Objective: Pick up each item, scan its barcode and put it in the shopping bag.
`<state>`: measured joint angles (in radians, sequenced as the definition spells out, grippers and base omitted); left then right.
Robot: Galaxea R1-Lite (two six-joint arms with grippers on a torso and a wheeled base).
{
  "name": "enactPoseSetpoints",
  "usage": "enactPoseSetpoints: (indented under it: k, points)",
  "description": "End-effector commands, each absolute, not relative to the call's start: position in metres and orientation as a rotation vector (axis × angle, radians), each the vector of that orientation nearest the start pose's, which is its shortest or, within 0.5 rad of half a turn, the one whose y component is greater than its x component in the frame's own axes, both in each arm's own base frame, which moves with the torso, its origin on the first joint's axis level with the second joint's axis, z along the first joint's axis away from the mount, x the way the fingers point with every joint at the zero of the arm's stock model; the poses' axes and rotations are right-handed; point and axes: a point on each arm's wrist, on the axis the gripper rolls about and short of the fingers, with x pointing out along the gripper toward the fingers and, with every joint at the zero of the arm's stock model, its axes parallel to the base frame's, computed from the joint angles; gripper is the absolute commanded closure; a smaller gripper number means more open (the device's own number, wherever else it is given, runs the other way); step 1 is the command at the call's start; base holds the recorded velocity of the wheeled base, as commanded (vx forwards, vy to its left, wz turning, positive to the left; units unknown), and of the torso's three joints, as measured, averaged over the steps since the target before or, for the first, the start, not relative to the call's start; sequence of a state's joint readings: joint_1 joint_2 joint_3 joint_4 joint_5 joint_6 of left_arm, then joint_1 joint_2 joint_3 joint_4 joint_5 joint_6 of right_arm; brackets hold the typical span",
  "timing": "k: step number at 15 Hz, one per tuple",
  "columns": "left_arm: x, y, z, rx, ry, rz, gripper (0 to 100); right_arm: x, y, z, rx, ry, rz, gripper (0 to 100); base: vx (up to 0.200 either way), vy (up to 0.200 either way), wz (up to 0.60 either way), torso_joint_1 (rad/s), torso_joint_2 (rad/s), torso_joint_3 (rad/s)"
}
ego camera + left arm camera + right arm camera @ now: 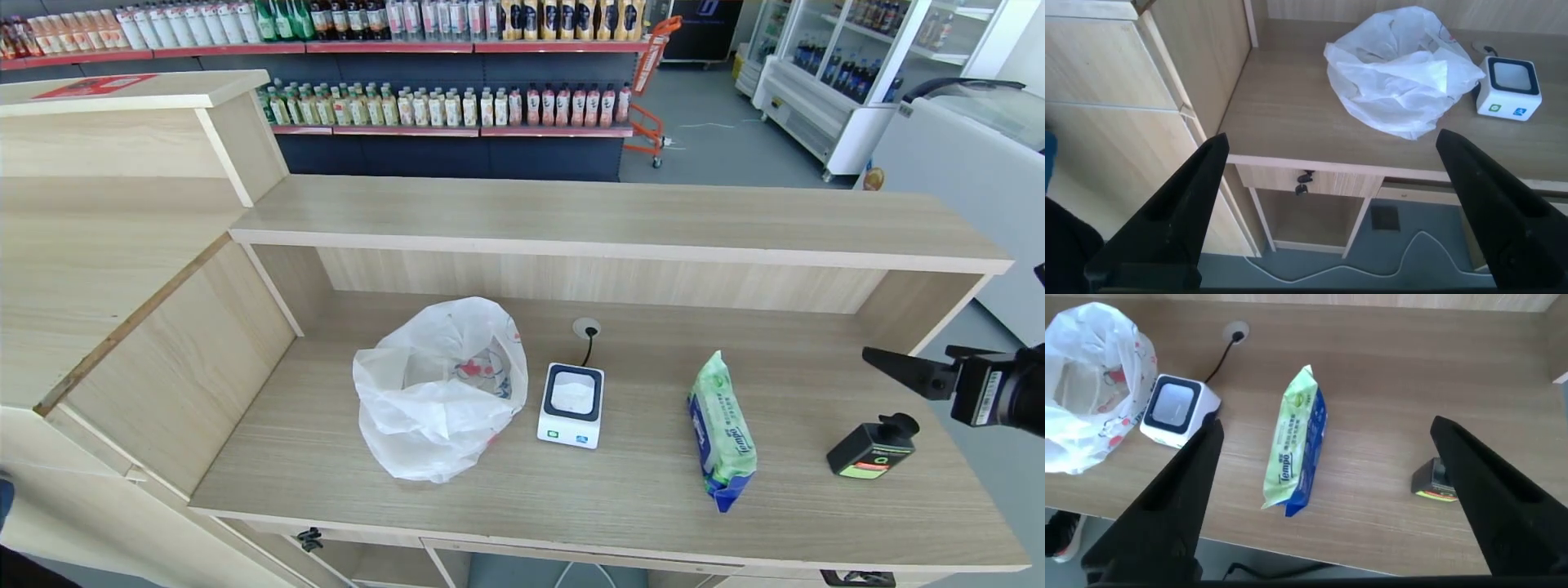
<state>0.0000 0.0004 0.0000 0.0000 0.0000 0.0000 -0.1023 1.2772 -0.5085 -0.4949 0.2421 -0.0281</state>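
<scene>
A white plastic shopping bag (441, 388) stands open on the left half of the wooden counter, with a white barcode scanner (571, 404) right beside it. Further right lies a green and blue tissue pack (721, 433), then a small black bottle (872, 447) standing upright. My right gripper (906, 367) hovers open above the counter's right end, near the bottle. In the right wrist view its gripper (1327, 423) is spread wide over the tissue pack (1297, 445) and the bottle (1437, 480). My left gripper (1333, 139) is open and empty, off the counter's front left, facing the bag (1396, 69).
A raised ledge (612, 220) runs along the back of the counter, and a slanted wooden side wall (188, 359) closes its left side. The scanner's cable runs into a hole (586, 328) behind it. A drawer with a key (1305, 181) sits under the front edge.
</scene>
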Motion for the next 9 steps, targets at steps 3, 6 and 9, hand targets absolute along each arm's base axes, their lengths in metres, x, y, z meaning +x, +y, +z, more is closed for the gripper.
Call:
enactPoseSetpoints:
  k: [3, 6, 9]
  points:
    - [-0.023, 0.000, 0.075, 0.000, 0.000, 0.000, 0, 0.239, -0.027, 0.137, 0.087, 0.492, 0.196, 0, 0.000, 0.000, 0.00, 0.000, 0.00, 0.000]
    - [-0.023, 0.000, 0.076, 0.000, -0.002, 0.000, 0, 0.248, -0.026, 0.113, 0.112, 0.587, 0.211, 0, 0.000, 0.000, 0.00, 0.000, 0.00, 0.000]
    - [-0.023, 0.000, 0.076, 0.000, -0.002, 0.000, 0, 0.255, -0.022, 0.103, 0.134, 0.621, 0.271, 0, 0.000, 0.000, 0.00, 0.000, 0.00, 0.000]
